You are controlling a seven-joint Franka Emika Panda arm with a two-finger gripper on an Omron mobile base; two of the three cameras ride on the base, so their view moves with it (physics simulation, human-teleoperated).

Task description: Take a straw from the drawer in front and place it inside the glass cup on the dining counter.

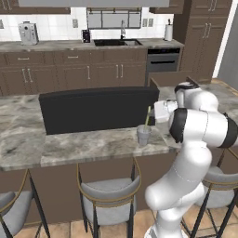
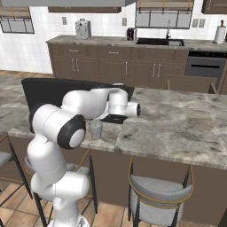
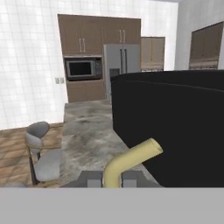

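My gripper [image 3: 110,179] is shut on the straw [image 3: 131,159], a yellowish tube that runs up and to the right from between the fingertips. In the left base view the gripper [image 1: 153,113] is level with the straw [image 1: 148,117], just right of it. The straw leans over the glass cup [image 1: 143,135], and its lower end appears to reach into the cup's mouth. The cup [image 2: 95,129] stands upright on the dining counter [image 1: 88,144], near its front edge, in front of my forearm. The drawer is open, behind the counter.
A tall black panel [image 1: 97,109] rises from the counter just behind and left of the cup. Grey-cushioned stools [image 1: 109,193] [image 2: 159,190] stand under the counter's front edge. Bare marble [image 2: 186,124] stretches to the right of the arm.
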